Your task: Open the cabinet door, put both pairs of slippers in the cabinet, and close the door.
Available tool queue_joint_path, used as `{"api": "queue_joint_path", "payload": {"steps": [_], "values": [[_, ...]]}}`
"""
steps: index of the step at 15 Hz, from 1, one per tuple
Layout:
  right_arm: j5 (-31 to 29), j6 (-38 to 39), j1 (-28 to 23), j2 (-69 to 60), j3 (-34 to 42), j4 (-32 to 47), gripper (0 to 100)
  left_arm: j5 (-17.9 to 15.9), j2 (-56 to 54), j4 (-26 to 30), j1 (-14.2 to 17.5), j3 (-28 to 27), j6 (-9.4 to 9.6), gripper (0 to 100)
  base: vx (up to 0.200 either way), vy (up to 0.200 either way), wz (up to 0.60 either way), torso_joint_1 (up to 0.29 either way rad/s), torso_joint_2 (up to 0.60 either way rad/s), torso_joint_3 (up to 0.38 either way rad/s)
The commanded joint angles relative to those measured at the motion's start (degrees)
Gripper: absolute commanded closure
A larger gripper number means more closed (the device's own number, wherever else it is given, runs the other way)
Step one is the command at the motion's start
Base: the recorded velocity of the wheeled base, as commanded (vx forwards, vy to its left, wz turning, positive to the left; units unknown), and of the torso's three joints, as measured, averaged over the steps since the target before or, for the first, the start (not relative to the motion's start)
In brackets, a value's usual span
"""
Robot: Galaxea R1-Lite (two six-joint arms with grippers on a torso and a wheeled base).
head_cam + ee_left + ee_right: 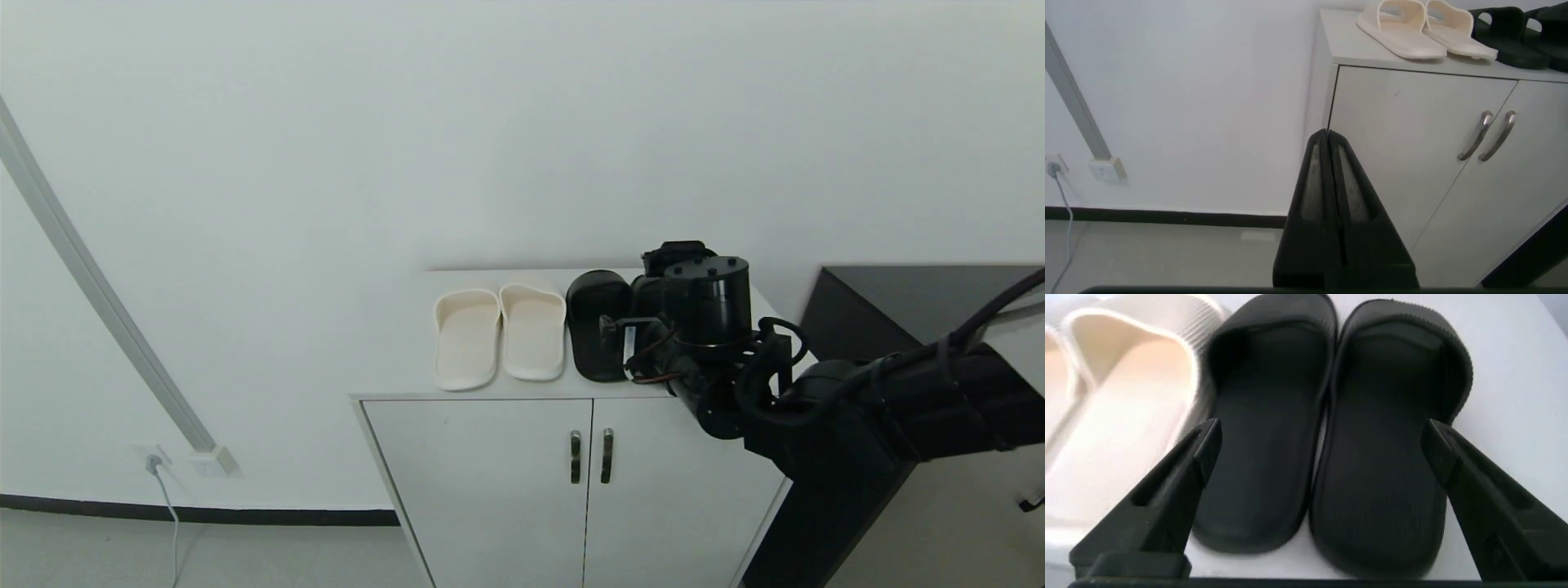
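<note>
Cabinet (482, 490) shut, white slippers (531, 335), black slippers (596, 327) on top, right gripper (1321, 433) wide, left gripper (1328, 143) closed

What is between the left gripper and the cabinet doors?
Nothing. In the left wrist view, the shut left gripper points toward the cabinet doors, with only bare air between them.

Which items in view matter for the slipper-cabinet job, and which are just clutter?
Job:
cabinet, doors shut
cream slippers, on top
black slippers, on top
right gripper, fingers open over the black pair

Lying about:
wall socket
cable
wall conduit
dark surface
</note>
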Motion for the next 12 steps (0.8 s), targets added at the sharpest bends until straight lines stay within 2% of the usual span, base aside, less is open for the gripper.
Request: {"api": "queue_joint_path", "payload": {"steps": [1,4,9,12], "values": [[0.39,-1.0,-1.45,3.78,-3.69,0.14,0,0.03,0.08,-0.04,0.04,0.01,-0.1,100,0.0,0.0,0.0,0.0,0.0,0.0],[0.65,-2.67,-3.56,6.86,-8.35,0.84,0,0.03,0.08,-0.04,0.04,0.01,-0.1,100,0.0,0.0,0.0,0.0,0.0,0.0],[2.5,-3.02,-6.2,11.96,-19.16,7.35,0,0.03,0.08,-0.04,0.04,0.01,-0.1,100,0.0,0.0,0.0,0.0,0.0,0.0],[2.94,-3.02,-6.81,14.15,-22.94,9.81,0,0.03,0.08,-0.04,0.04,0.01,-0.1,100,0.0,0.0,0.0,0.0,0.0,0.0]]}}
